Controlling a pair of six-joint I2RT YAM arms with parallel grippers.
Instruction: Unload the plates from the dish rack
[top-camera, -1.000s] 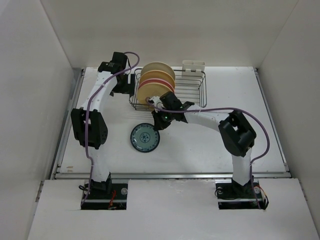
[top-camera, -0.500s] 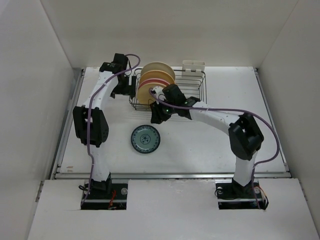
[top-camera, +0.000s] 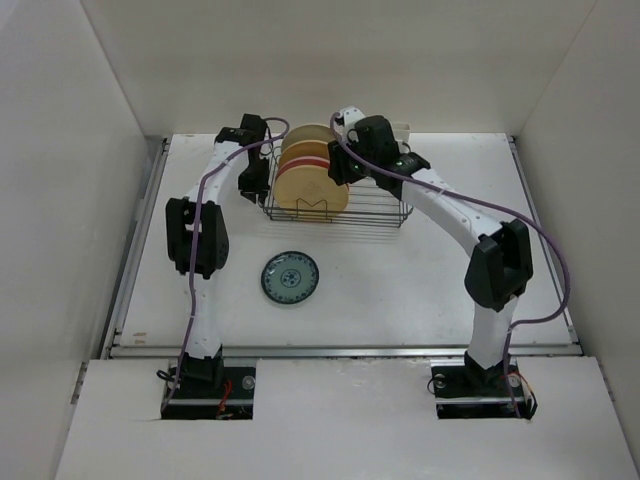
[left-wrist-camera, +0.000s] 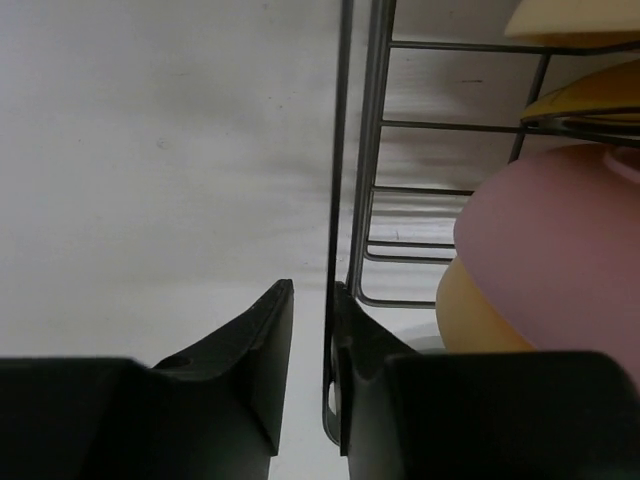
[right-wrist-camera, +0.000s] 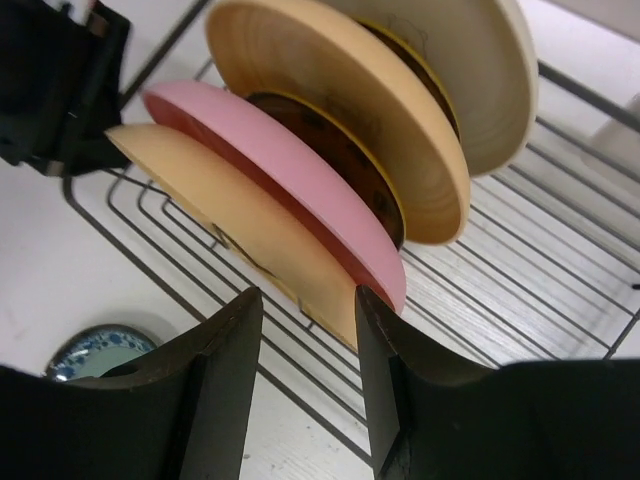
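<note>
- Table (top-camera: 450, 260): white top filling the middle of your overhead view. Everything listed below stands on it.
- Dish rack (top-camera: 375, 200): grey wire basket in the upper middle of the overhead frame, with one of your wrists at each end.
- Large plates, four, standing on edge in the left part of the rack. From the front they are the peach-yellow plate (right-wrist-camera: 220, 205), the pink plate (right-wrist-camera: 290, 170), the second peach plate (right-wrist-camera: 350, 90) and, at the back, the cream plate (right-wrist-camera: 490, 70).
- Brown plate (right-wrist-camera: 340, 160): smaller and dark, on edge between the pink plate and the second peach plate. A second dark plate (right-wrist-camera: 415, 70) shows as a rim between the second peach plate and the cream plate.
- Teal plate (top-camera: 290, 277): patterned and lying flat on the table. It is below and left of the rack in the overhead frame, outside the rack and apart from it.
- Right gripper (right-wrist-camera: 307, 300): over the rack with its jaws parted. The lower edge of the peach-yellow plate shows between the fingertips, and you can make out no contact.
- Left gripper (left-wrist-camera: 312, 290): at the rack's left edge, jaws drawn narrow with one on each side of the rim wire. The finger on the right of the wrist frame lies against the wire, and a sliver of table shows between the wire and the other finger. You cannot tell whether the pinch is made.
</note>
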